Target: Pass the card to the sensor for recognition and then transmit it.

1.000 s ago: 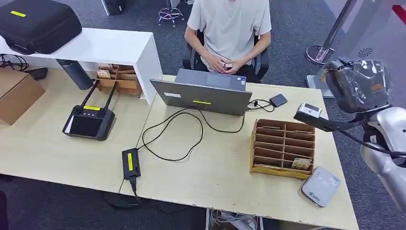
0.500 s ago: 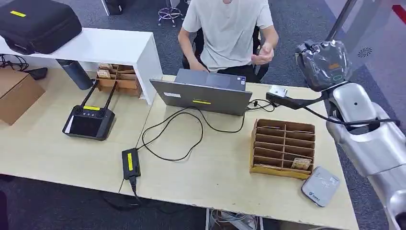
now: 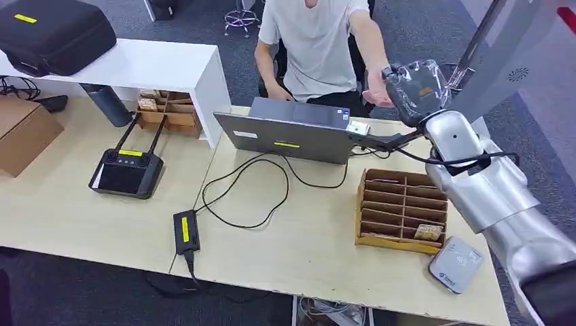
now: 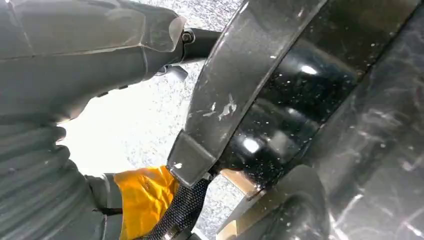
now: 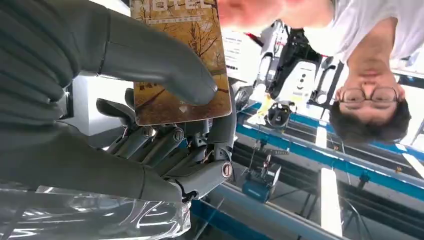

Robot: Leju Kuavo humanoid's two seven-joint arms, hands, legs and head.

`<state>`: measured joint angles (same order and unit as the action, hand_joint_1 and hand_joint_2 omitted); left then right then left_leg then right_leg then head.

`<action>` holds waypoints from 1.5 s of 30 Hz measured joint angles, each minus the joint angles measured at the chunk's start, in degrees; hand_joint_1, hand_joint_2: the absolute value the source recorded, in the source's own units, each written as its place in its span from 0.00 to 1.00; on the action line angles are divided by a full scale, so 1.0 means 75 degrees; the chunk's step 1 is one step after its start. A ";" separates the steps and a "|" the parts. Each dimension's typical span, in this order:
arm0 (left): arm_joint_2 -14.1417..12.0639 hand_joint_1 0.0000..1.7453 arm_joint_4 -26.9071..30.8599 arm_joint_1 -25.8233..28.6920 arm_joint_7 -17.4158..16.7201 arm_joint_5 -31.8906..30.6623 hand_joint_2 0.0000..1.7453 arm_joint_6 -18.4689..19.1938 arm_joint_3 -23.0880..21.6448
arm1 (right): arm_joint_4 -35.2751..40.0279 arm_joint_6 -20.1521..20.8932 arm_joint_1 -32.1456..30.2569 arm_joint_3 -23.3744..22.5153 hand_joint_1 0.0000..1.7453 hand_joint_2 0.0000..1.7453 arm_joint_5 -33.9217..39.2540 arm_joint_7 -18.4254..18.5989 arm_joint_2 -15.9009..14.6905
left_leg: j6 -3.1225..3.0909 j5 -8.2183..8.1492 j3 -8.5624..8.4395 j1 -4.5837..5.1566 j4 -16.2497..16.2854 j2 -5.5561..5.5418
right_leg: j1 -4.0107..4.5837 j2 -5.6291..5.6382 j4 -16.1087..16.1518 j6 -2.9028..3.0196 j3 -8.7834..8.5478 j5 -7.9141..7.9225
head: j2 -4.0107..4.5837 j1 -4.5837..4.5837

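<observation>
- A laptop (image 3: 289, 132) stands open near the far edge of the table (image 3: 299, 251), its back to the camera.
- A power brick (image 3: 185, 231) lies near the front edge, its cable (image 3: 238, 183) looping up to the laptop.
- A remote controller (image 3: 126, 172) lies on the left.
- A cardboard box (image 3: 24, 132) sits at the far left.
- A black case (image 3: 54, 34) rests on the white shelf (image 3: 159, 68).
- A wooden organizer (image 3: 401, 210) sits on the right.

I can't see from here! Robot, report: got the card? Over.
Right hand holds the card, raised toward a person's open hand. Left hand hangs low, grip unclear. Nothing between card and person.
</observation>
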<state>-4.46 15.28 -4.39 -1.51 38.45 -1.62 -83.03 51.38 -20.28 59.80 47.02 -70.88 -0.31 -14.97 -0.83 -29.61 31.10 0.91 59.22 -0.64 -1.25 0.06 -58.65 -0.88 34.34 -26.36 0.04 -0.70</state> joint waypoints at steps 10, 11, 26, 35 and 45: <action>0.0000 0.00 0.0000 -0.0049 -0.0096 -0.0425 1.00 0.0119 0.0020 | -0.0539 -0.0026 0.0135 0.0245 0.00 1.00 0.0085 0.0020 0.0469 | 0.0001 0.0001 -0.0003 -0.0001 0.0001 0.0000 | 0.0001 0.0001 -0.0001 -0.0001 0.0001 0.0001 | 0.0000 0.0000; 0.0000 0.00 0.0000 -0.0052 -0.0093 -0.0443 1.00 0.0151 0.0026 | -0.0571 -0.0029 0.0135 0.0271 0.00 1.00 0.0096 0.0020 0.0477 | 0.0001 0.0000 -0.0001 -0.0001 0.0001 0.0000 | 0.0001 0.0000 -0.0001 -0.0001 0.0000 0.0001 | 0.0000 0.0000; 0.0000 0.00 0.0000 -0.0055 -0.0166 -0.0711 1.00 0.0195 0.0201 | -0.0682 0.0018 0.0144 0.0306 0.00 1.00 0.0160 0.0032 0.0524 | 0.0000 0.0000 -0.0002 0.0001 0.0003 0.0001 | 0.0000 0.0001 0.0001 -0.0002 0.0001 0.0001 | 0.0000 0.0000; 0.0000 0.00 0.0055 0.0011 -0.0187 -0.0816 1.00 0.0128 0.0349 | 0.0218 0.1299 0.0132 0.0320 0.00 1.00 0.0909 -0.0073 0.0245 | 0.0000 0.0000 -0.0001 0.0001 0.0002 0.0002 | 0.0000 0.0002 0.0001 -0.0002 0.0003 0.0001 | 0.0000 0.0000; -0.0003 0.00 0.0055 0.0090 -0.0096 -0.0711 1.00 0.0105 0.0522 | 0.1566 0.1985 0.0108 0.0335 0.00 1.00 0.1583 -0.0122 -0.0330 | 0.0000 -0.0001 -0.0001 0.0004 0.0003 0.0001 | -0.0001 0.0001 0.0003 -0.0002 0.0002 0.0001 | 0.0000 0.0000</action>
<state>-4.48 15.69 -3.71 -2.23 33.11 -0.83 -79.12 63.13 -5.40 60.61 49.53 -59.01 -1.22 -17.44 -0.83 -29.62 31.09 0.94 59.24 -0.63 -1.26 0.07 -58.63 -0.89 34.35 -26.35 0.04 -0.70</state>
